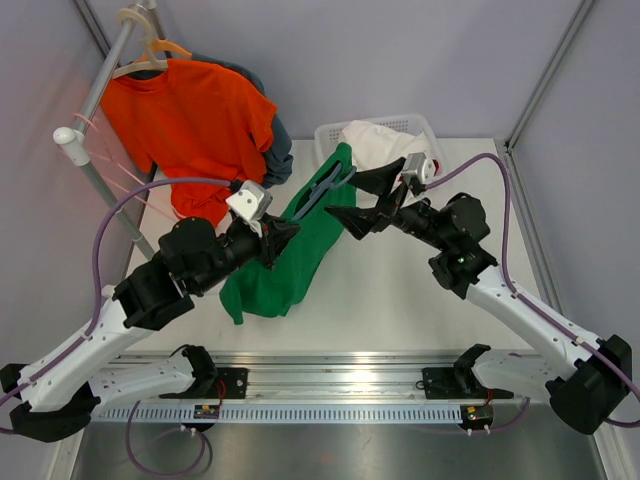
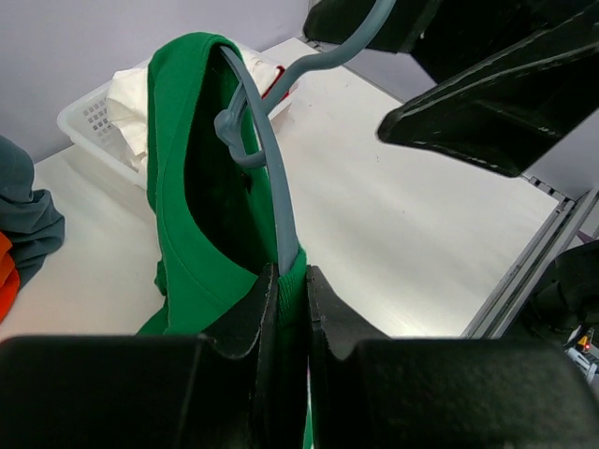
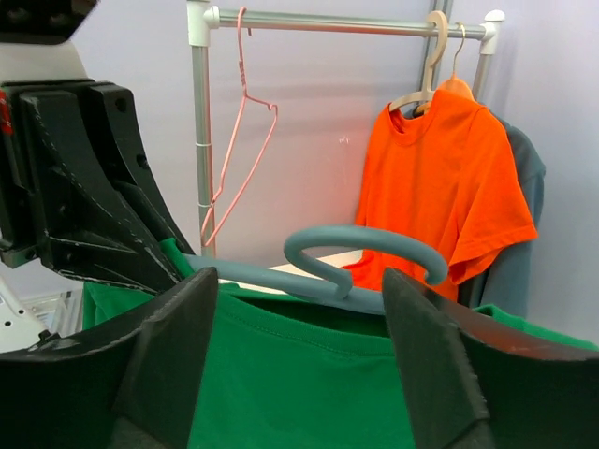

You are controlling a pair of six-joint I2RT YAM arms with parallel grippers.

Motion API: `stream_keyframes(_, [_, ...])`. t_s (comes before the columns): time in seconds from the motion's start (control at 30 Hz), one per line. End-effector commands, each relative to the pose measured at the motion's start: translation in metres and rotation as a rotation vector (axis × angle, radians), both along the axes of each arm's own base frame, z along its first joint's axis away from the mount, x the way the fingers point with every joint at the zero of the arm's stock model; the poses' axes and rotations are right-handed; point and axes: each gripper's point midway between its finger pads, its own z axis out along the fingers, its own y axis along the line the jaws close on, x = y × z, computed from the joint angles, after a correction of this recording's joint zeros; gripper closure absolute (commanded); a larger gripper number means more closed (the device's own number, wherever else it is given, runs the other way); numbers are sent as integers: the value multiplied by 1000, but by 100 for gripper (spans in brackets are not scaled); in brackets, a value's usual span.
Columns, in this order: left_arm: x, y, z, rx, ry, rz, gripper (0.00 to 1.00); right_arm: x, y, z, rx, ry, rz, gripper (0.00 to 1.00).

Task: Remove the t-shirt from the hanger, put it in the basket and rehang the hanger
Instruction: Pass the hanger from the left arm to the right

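A green t-shirt (image 1: 285, 260) hangs on a grey-blue hanger (image 1: 325, 188), held up over the table between my two arms. My left gripper (image 1: 283, 237) is shut on the t-shirt's shoulder. In the left wrist view its jaws (image 2: 292, 281) pinch the green fabric (image 2: 187, 187) where the hanger's arm (image 2: 273, 178) runs into it. My right gripper (image 1: 342, 197) is open at the collar. In the right wrist view, the right gripper (image 3: 299, 281) has one finger on each side of the hanger's hook (image 3: 365, 238), above the shirt's neckline (image 3: 299, 374), touching neither.
A clothes rack (image 1: 95, 100) stands at the back left with an orange t-shirt (image 1: 195, 125), a dark grey garment (image 1: 280, 150) behind it, and a pink wire hanger (image 3: 239, 140). A white basket (image 1: 425, 125) with white cloth sits at the back of the table.
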Motion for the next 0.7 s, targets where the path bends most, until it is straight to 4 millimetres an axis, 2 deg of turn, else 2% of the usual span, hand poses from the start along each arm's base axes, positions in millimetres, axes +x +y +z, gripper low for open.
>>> stream_keyframes(0.0, [-4,-6,42,-139,-82,-31,100,-6,2,24,64,-59,40,27])
stream_keyframes(0.1, [-6,-6,41,-142,-83,-40,100,0,5,22,78,-51,31,37])
stream_keyframes(0.27, [-9,-7,37,-130,-73,-60,100,-1,3,26,131,-76,37,38])
stream_keyframes(0.4, [-9,-9,33,-119,-63,-63,100,-2,2,28,156,-89,40,43])
stream_keyframes(0.57, [-8,-10,31,-114,-57,-64,100,4,6,27,155,-70,39,70])
stream_keyframes(0.6, [-8,-11,30,-113,-56,-66,100,4,6,28,160,-60,43,73])
stream_keyframes(0.67, [-8,-11,29,-107,-57,-69,95,7,7,30,170,-52,40,87])
